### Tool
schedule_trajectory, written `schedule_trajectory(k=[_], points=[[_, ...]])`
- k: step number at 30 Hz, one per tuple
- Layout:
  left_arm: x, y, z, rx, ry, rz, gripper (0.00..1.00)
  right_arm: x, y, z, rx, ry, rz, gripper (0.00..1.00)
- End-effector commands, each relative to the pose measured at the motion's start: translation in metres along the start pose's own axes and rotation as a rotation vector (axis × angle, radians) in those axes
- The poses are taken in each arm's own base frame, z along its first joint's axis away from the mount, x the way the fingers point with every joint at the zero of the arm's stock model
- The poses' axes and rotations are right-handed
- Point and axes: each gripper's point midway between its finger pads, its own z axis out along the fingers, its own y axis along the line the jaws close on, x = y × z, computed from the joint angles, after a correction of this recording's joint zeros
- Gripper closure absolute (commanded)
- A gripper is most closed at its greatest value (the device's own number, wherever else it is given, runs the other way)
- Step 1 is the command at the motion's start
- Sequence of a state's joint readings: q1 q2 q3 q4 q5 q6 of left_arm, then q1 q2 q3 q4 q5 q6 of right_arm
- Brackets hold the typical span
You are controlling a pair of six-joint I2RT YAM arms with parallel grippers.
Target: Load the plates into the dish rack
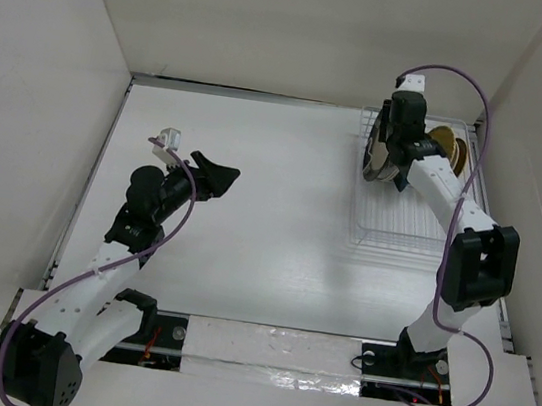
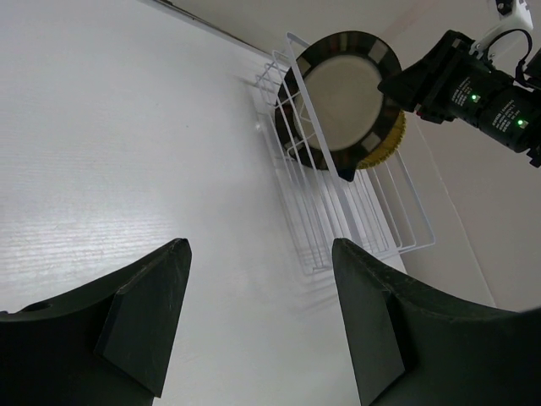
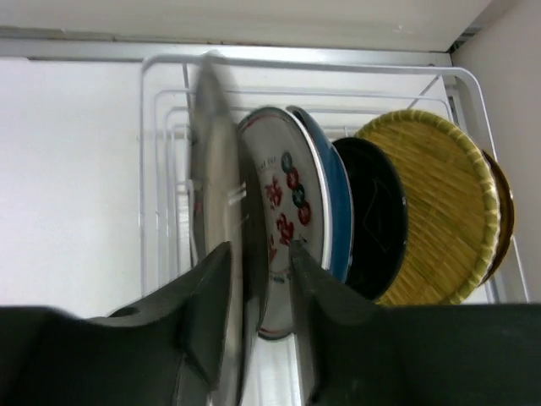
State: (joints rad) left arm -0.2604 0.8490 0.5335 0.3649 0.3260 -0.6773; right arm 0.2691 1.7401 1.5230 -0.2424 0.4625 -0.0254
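Note:
The white wire dish rack (image 1: 404, 227) stands at the far right and also shows in the left wrist view (image 2: 372, 220). My right gripper (image 1: 390, 149) is shut on the black-rimmed cream plate (image 2: 342, 93), holding it tilted at the rack's far-left end, partly behind the side wires. In the right wrist view this plate (image 3: 215, 169) is edge-on and blurred between my fingers (image 3: 211, 296). Behind it stand the white plate with red marks (image 3: 283, 194), a blue plate (image 3: 334, 186), a dark plate (image 3: 376, 220), the woven yellow plate (image 3: 431, 194) and the dark brown-yellow plate (image 3: 501, 211). My left gripper (image 1: 217, 173) is open and empty above the table.
White walls close in the table on the left, back and right; the rack sits close to the right wall. A foil strip (image 1: 271, 349) runs between the arm bases. Purple cables loop along both arms.

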Motion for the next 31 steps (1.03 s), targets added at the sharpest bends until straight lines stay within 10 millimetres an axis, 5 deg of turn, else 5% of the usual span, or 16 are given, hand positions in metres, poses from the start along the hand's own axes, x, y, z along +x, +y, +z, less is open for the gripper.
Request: schedule_trajectory(k=[1,7,11,13,14,15,18,20,22,24,26,28,31], points=[[-0.028,-0.022,-0.006,0.046,-0.084,0.05,0.35,-0.062,-0.006,-0.02,0.016,-0.191,0.15,0.51],[-0.034,-0.024,-0.007,0.026,-0.085,0.06,0.34,-0.101,-0.018,-0.069,-0.057,-0.303,0.274,0.26],[-0.043,-0.029,-0.01,0.02,-0.102,0.074,0.33,-0.124,-0.019,-0.113,-0.157,-0.395,0.389,0.25],[-0.047,-0.032,-0.011,0.014,-0.106,0.076,0.32,-0.12,0.001,-0.132,-0.267,-0.404,0.442,0.25],[-0.05,-0.033,-0.013,0.01,-0.111,0.082,0.32,-0.135,0.0,-0.157,-0.323,-0.473,0.485,0.27],[-0.057,-0.04,-0.015,0.019,-0.126,0.091,0.31,-0.135,0.02,-0.174,-0.436,-0.486,0.486,0.31],[-0.071,-0.048,-0.026,0.009,-0.165,0.124,0.3,-0.13,0.05,-0.223,-0.668,-0.544,0.514,0.81],[-0.077,-0.05,-0.035,-0.009,-0.184,0.154,0.29,-0.124,0.071,-0.262,-0.816,-0.566,0.52,1.0],[-0.089,-0.058,-0.048,-0.016,-0.225,0.181,0.28,-0.118,0.096,-0.302,-0.982,-0.586,0.453,1.0],[-0.099,-0.061,-0.06,-0.034,-0.27,0.21,0.28,-0.115,0.092,-0.324,-0.996,-0.604,0.446,1.0],[-0.101,-0.059,-0.067,-0.061,-0.278,0.219,0.27,-0.111,0.093,-0.343,-1.019,-0.625,0.432,0.81],[-0.102,-0.059,-0.074,-0.066,-0.289,0.224,0.28,-0.11,0.083,-0.351,-0.997,-0.646,0.434,0.64],[-0.095,-0.055,-0.078,-0.071,-0.285,0.201,0.28,-0.105,0.078,-0.343,-0.942,-0.62,0.449,0.55]])
